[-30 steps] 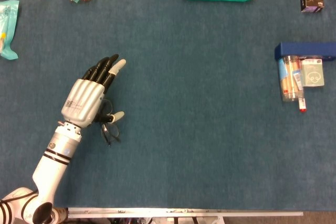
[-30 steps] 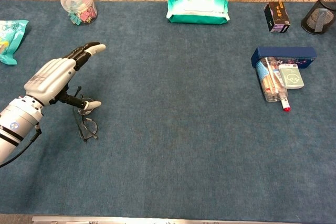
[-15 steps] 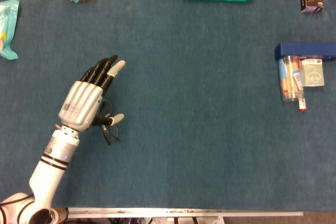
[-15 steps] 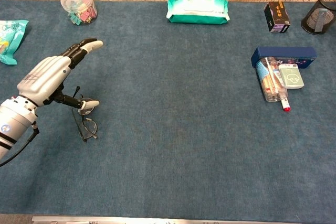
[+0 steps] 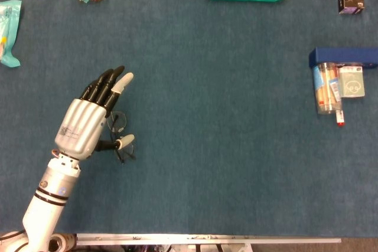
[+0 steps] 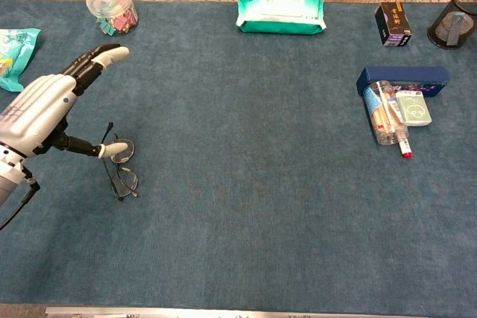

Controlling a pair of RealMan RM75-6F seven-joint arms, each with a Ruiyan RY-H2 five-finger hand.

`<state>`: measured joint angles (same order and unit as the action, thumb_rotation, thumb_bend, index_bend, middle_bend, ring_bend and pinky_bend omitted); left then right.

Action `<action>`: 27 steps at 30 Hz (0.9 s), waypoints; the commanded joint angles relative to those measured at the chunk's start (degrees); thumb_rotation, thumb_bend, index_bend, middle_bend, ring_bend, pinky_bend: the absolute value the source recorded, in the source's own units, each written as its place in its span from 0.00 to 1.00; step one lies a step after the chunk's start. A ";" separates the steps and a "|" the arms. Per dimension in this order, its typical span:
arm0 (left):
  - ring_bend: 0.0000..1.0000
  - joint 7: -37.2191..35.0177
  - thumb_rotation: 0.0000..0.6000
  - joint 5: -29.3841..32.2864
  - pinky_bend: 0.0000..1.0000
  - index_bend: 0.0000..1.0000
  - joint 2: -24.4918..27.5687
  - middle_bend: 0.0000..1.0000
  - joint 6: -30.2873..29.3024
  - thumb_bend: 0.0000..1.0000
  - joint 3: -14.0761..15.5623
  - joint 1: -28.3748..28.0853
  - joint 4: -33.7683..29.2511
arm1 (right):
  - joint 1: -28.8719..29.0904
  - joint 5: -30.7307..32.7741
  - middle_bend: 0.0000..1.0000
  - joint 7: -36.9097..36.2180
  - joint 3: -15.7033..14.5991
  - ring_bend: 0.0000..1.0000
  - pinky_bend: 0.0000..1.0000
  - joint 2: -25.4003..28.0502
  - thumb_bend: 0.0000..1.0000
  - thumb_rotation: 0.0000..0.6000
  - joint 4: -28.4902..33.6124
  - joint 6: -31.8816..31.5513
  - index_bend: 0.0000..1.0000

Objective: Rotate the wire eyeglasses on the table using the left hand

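As left hand (image 5: pixel 82 127) draws back from wire eyeglasses (image 6: pixel 121 169), fingers (image 6: pixel 93 63) spread, holding nothing

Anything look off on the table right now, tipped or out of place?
One thing: the clear cylindrical container on the right side lies on its side against the blue box, a small red-tipped tube at its near end. The wire eyeglasses lie flat by the left hand.

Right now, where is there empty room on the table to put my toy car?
The big middle is bare, between the wire eyeglasses under the left hand and the blue box with its clear tube. The near edge is bare too. The far edge is crowded: clip jar, wipes pack, black box, mesh cup.
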<state>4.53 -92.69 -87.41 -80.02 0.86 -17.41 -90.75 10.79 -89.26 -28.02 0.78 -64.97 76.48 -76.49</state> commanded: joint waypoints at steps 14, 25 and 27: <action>0.00 -3.23 1.00 0.84 0.15 0.02 -0.73 0.00 2.98 0.07 -2.31 -2.57 2.98 | -0.26 0.66 0.07 1.49 -0.03 0.00 0.21 0.41 0.00 1.00 1.28 0.00 0.00; 0.00 -7.80 1.00 1.85 0.15 0.02 -2.27 0.00 5.35 0.07 -2.77 -4.22 8.82 | 0.27 1.56 0.07 3.39 0.04 0.00 0.21 0.63 0.00 1.00 2.28 1.66 0.00; 0.00 -8.42 1.00 1.82 0.15 0.02 -2.32 0.00 5.53 0.07 -2.82 -4.47 9.41 | 0.48 1.80 0.07 3.74 0.14 0.00 0.21 0.56 0.00 1.00 2.42 2.09 0.00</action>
<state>-3.63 -90.85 -89.63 -74.64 -1.92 -21.71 -81.58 11.21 -87.54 -24.35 0.89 -64.39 78.83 -74.47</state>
